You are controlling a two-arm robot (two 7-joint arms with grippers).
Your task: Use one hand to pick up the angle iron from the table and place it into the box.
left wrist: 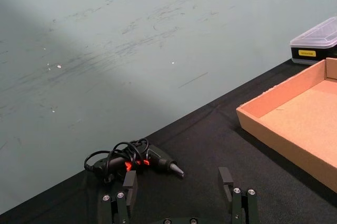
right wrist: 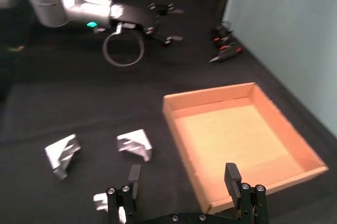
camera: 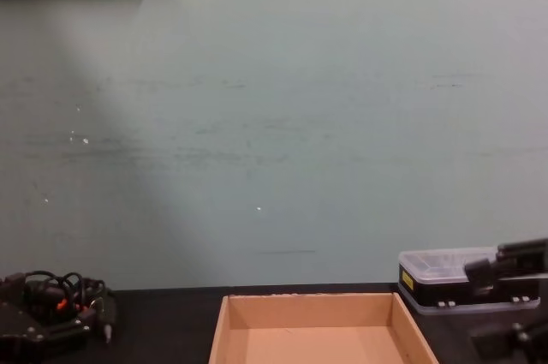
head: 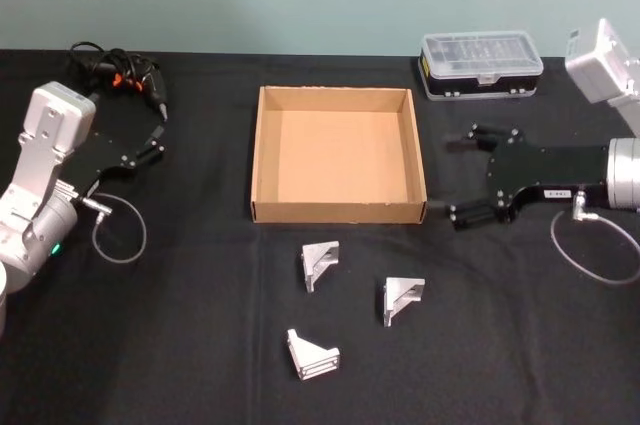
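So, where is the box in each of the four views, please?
Head view: box in the centre, behind the three brackets.
Left wrist view: box partly in view, one corner showing, with the case behind it.
Right wrist view: box whole, beside the brackets.
Chest view: box at the bottom centre.
Shared landmark: corded tool, to the robot's left of the box.

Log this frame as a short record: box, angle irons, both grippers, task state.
box: empty
angle irons: three, apart, on the table in front of the box; one farther right, one nearest the robot
left gripper: open, left of the box
right gripper: open, right of the box
task state: nothing picked up yet
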